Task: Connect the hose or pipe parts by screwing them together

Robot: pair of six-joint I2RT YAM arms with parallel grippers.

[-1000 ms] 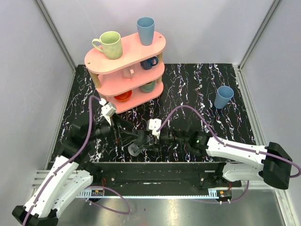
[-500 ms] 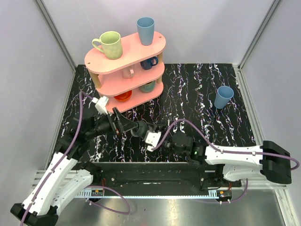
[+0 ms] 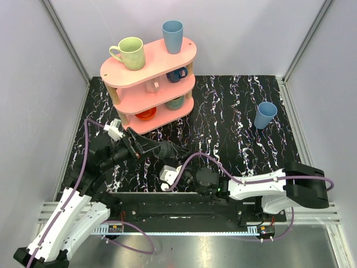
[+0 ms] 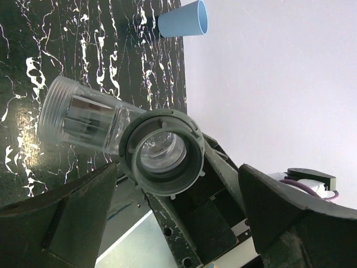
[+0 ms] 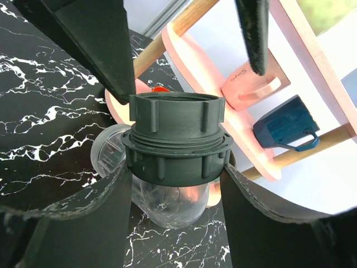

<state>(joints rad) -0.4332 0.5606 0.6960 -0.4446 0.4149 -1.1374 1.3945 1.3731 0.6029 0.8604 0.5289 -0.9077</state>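
The right claw [image 5: 175, 192] is clenched on the clear pipe piece [image 5: 167, 204]. Its two fingers press on both sides of the see-through body, just under the dark collar [image 5: 175, 137]. The dark collar sits on the top end of the clear pipe piece. I cannot tell how tight it sits.

The left claw [image 3: 156, 148] is wide open and holds nothing. Its two fingers stand on each side of the dark collar. One finger is very close to the collar and the other is well apart from it.

Seen from the left wrist, the clear pipe piece bends like an elbow. Its other end has little ridges going round it.

Both pipe parts are held up above the black table [image 3: 223, 111], near the front of the pink shelf [image 3: 162, 58]. Both claws meet there, in front of the shelf's bottom board. A blue cup [image 3: 265, 114] stands on the table well to the right of the pink shelf, far from the pipe parts.
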